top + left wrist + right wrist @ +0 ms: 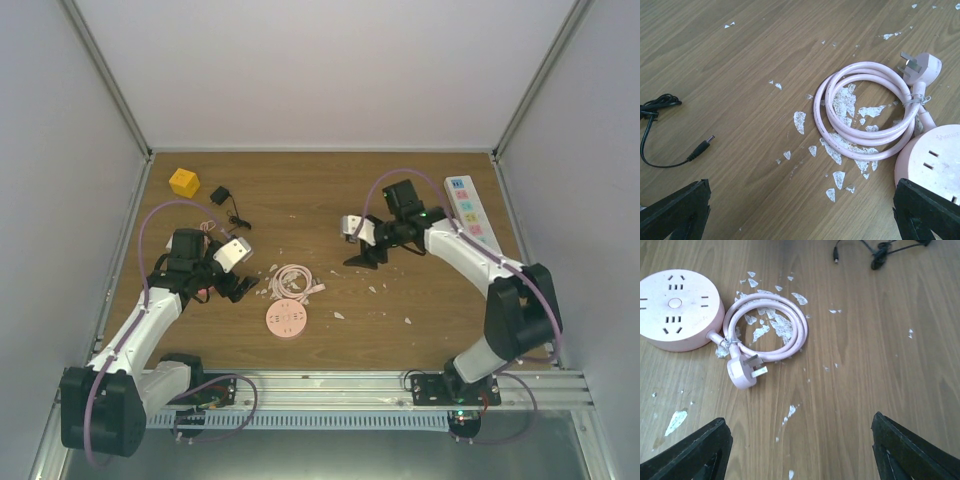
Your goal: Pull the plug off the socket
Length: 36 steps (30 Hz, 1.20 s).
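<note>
Top view: you've got the round pink socket [287, 320] flat on the desk [420, 290], center-front, w/ its pink cable [292, 280] coiled just behind it. Left tool [243, 290] is held above the desk, just left of the coil. Right tool [365, 260] is on the coil's right, apart from it. Yellow cube [184, 182] and black adapter [220, 196] are back-left, white power strip [470, 210] back-right.

Left wrist: tool wide, nothing btwn its fingers [675, 210]. Pink plug [920, 67] lies on the desk at the coil's edge, pins bare, not in any outlet. A thin tie binds the cable near it. The black cord's barrel jack [702, 147] lies at left. White flakes [799, 121] are scattered around.

Right wrist: tool wide, holding nothing. You see the plug on the desk just beside the coil and near the socket's rim, every outlet on top unoccupied.
</note>
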Each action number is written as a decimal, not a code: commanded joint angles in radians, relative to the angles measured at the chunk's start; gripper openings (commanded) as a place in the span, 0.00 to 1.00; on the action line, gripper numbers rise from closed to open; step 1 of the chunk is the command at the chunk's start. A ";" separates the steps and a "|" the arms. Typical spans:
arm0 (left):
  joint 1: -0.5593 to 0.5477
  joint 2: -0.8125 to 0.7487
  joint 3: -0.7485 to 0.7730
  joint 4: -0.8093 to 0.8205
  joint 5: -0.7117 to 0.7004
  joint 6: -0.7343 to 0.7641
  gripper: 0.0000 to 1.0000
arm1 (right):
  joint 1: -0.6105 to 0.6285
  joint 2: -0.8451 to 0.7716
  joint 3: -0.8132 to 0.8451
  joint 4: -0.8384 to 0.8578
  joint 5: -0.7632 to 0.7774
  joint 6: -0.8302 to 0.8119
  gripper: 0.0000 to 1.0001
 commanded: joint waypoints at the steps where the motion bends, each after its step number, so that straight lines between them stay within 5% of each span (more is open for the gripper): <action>1: -0.006 0.006 -0.007 0.034 -0.006 -0.011 0.99 | 0.101 0.068 0.057 0.070 0.091 0.055 0.76; 13: -0.005 0.006 -0.010 0.038 -0.015 -0.014 0.99 | 0.292 0.327 0.209 0.169 0.328 0.163 0.78; 36: -0.006 -0.010 -0.015 0.044 -0.028 -0.016 0.99 | 0.368 0.617 0.384 0.217 0.431 0.262 0.77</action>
